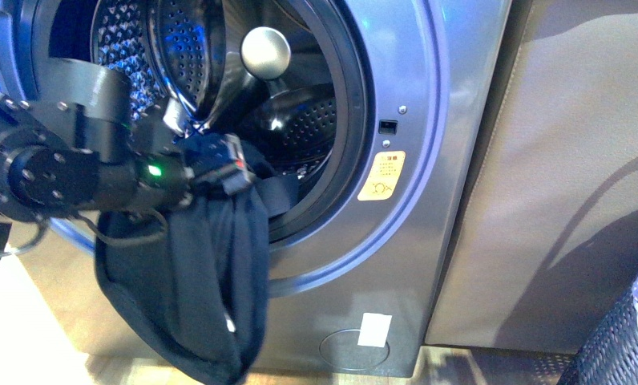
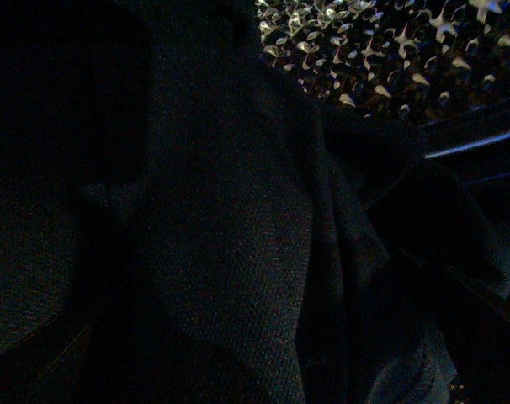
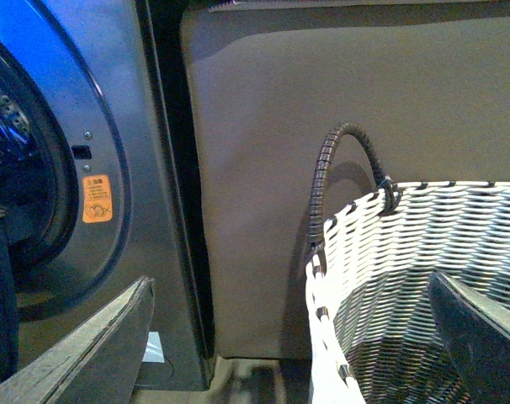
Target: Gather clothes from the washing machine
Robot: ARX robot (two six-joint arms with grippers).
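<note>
At the lip of the round porthole of the grey metallic front-loading washing machine [image 1: 428,96], the left gripper [image 1: 229,170] sits bunched into the dark navy, almost black, limp fabric garment [image 1: 211,289]. The garment drapes out over the door rim and hangs down the machine's front panel in a long folded loop, its lowest fold near the floor, while a strip of it trails back inside toward the perforated steel drum [image 1: 179,40]. The jaws are buried in cloth, but the fabric gathers to them and hangs from that point, so I judge the left gripper clamped on the garment. The left wrist view is dim and filled with the weave of the cloth, with drum perforations beyond. The right gripper [image 3: 289,282] is spread wide and holds nothing, facing the woven grey-white basket [image 3: 381,269], which stands by the tan upholstered sofa [image 3: 322,84] to the right of the machine. The garment looks light, soft and shapeless: it will likely sag, swing and slip from a loose hold, and the trailing strip may catch on the door seal. A pinch on a thick gathered bunch near its middle should serve better than one on a single edge, so that both ends lift clear of the rim together
</note>
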